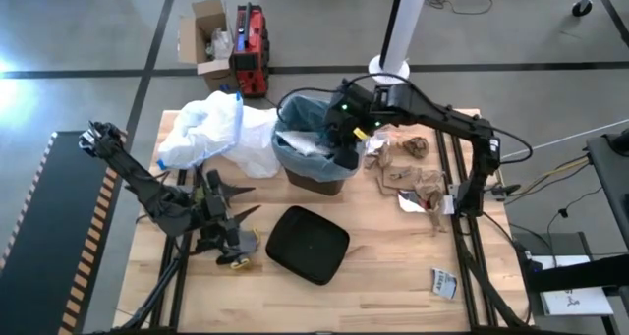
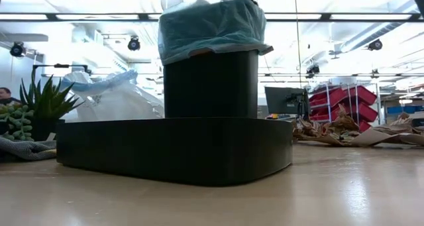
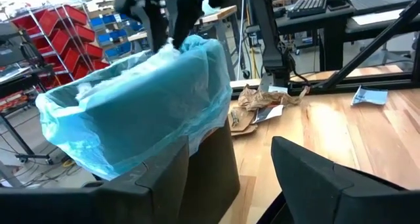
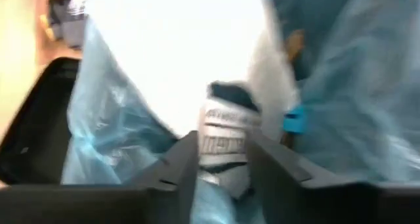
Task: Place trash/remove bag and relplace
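Trash, a printed wrapper (image 4: 225,144), sits between the parted fingers of the right tool (image 1: 346,131), poised directly over the blue bag (image 1: 300,114) lining the bin (image 1: 316,174). Left tool (image 1: 228,239) waits open and empty above the wooden tabletop (image 1: 393,256). Brown paper (image 1: 408,178) lies beyond; workshop behind.

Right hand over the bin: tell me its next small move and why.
Probably open the right hand fully and lift clear. A printed wrapper sits between its fingers, above the blue bag lining the bin, so it would drop inside. More trash still lies on the table.
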